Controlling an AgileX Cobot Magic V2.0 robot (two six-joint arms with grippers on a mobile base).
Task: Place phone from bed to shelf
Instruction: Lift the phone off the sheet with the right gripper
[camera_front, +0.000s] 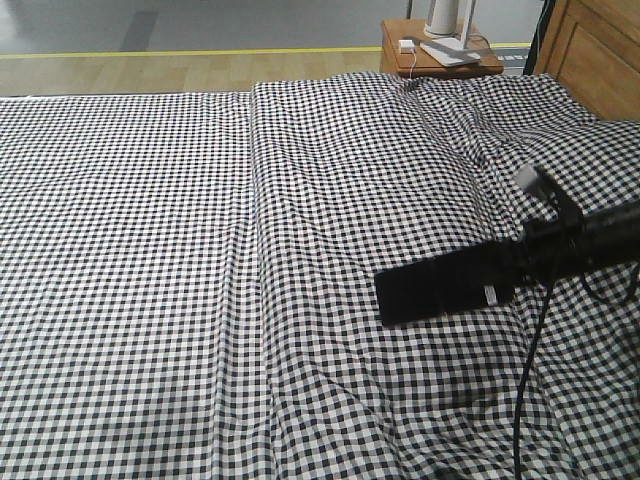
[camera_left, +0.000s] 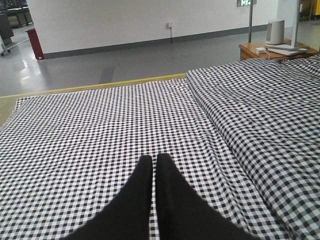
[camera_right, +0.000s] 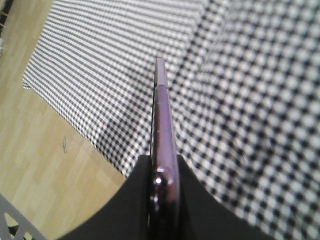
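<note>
The black phone (camera_front: 445, 287) hangs a little above the checked bed (camera_front: 200, 250), held at its right end by my right gripper (camera_front: 520, 262). A small white sticker shows near that held end. In the right wrist view the phone (camera_right: 162, 115) is seen edge-on, pinkish-purple, pinched between the two black fingers (camera_right: 135, 200), with my right gripper (camera_right: 163, 165) shut on it. My left gripper (camera_left: 153, 161) hovers over the bed (camera_left: 75, 140), fingers together with nothing between them. Only a grey metal post of the shelf is in view, at the lower left of the right wrist view.
A small brown nightstand (camera_front: 438, 55) with white items stands beyond the bed's far right corner. A wooden headboard (camera_front: 595, 50) lies at the right. Grey floor with a yellow line (camera_front: 150, 52) runs past the bed's far edge. A black cable (camera_front: 528, 380) hangs from the right arm.
</note>
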